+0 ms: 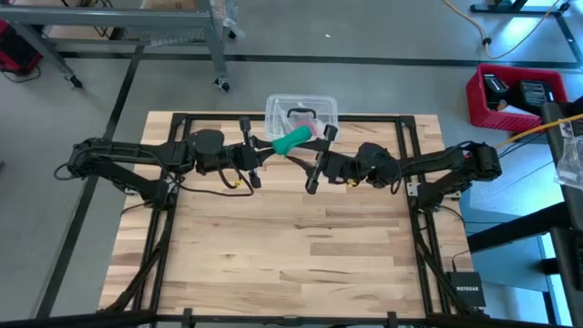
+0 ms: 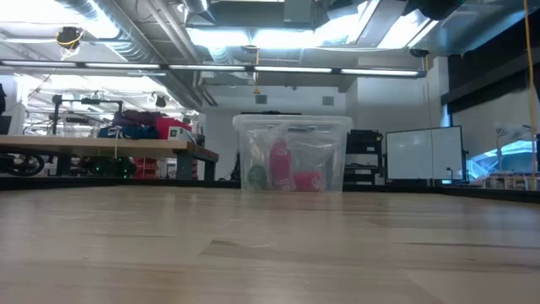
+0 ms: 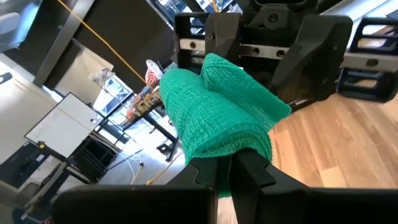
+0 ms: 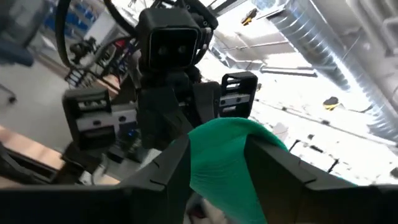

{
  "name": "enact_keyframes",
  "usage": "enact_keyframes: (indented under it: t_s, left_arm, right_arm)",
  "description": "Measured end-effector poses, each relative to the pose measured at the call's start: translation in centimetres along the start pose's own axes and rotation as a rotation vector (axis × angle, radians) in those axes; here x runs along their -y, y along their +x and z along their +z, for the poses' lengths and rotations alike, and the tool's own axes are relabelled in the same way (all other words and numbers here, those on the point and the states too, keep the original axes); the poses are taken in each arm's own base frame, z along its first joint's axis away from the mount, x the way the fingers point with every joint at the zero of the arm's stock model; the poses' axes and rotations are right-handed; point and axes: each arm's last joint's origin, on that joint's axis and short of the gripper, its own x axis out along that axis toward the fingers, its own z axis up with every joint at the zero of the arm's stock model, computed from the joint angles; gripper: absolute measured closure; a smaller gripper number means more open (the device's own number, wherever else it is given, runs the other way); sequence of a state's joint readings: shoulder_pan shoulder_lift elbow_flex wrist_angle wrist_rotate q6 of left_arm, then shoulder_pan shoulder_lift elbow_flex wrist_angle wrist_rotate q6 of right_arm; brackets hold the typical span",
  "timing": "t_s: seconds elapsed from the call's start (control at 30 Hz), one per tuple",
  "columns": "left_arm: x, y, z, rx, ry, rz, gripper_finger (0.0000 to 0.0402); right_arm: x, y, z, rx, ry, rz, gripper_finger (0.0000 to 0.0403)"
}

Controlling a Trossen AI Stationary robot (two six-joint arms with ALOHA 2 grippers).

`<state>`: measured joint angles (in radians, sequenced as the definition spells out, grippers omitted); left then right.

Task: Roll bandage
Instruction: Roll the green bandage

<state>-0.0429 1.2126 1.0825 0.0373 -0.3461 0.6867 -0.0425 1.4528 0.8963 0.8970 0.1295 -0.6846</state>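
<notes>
The teal-green bandage [image 1: 291, 141] is a thick rolled wad held in the air between my two grippers, above the table's far middle. My left gripper [image 1: 267, 149] comes at it from the table's left and is shut on it. My right gripper [image 1: 315, 146] comes from the right and is part open around it. The bandage shows in the left wrist view [image 3: 217, 118] and in the right wrist view [image 4: 224, 162]. The low view shows neither gripper nor the bandage. My left gripper pinches the left end of the bandage wad [image 3: 227, 152] between its two fingers [image 3: 255, 177], coming roughly level from the table's left. The wad sticks out beyond the fingertips toward the other gripper, lifted clear of the table. My right gripper holds the right end of the wad [image 4: 217, 177] between its two fingers [image 4: 168, 168], coming roughly level from the table's right. The green fabric fills the gap between the fingers. The wad is clear of the table.
A clear plastic tub [image 1: 301, 111] with a pink-red item [image 2: 280, 160] inside stands at the table's far edge, just behind the grippers. The bare wooden table top [image 1: 291, 246] lies on the near side. A red crate [image 1: 510, 96] stands on the floor at the right.
</notes>
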Motion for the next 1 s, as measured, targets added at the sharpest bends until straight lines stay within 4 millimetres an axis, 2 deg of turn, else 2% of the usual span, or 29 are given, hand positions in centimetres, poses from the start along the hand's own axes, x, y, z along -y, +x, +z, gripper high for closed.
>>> enact_keyframes:
  t_s: [0.43,0.5,0.6,0.7,0.8,0.9,1.0]
  left_arm:
    - [0.0,0.0,0.1,0.014,-0.009,-0.009,0.0389]
    - [-0.1,0.0,0.2,0.024,-0.019,-0.007,0.0389]
    - [-0.1,-0.1,0.2,0.025,-0.030,-0.010,0.0389]
    - [0.0,-0.1,0.2,0.018,-0.028,-0.013,0.0389]
    - [0.0,-0.1,0.0,0.003,-0.024,-0.012,0.0389]
    - [0.0,-0.1,0.0,-0.001,-0.025,-0.009,0.0389]
    - [0.1,0.0,-0.1,-0.011,-0.032,-0.003,0.0389]
  right_arm:
    - [-0.1,0.1,-0.1,0.033,-0.346,0.029,0.0242]
    - [0.1,0.1,0.2,0.060,-0.277,0.005,0.0242]
    - [0.3,0.2,0.6,0.089,-0.066,0.003,0.0242]
    - [0.7,0.8,1.0,0.066,0.167,0.024,0.0242]
    - [0.9,1.6,1.5,0.011,0.314,0.034,0.0242]
    - [1.2,2.2,1.7,-0.046,0.333,0.025,0.0242]
    - [1.3,2.5,1.6,-0.114,0.262,-0.012,0.0242]
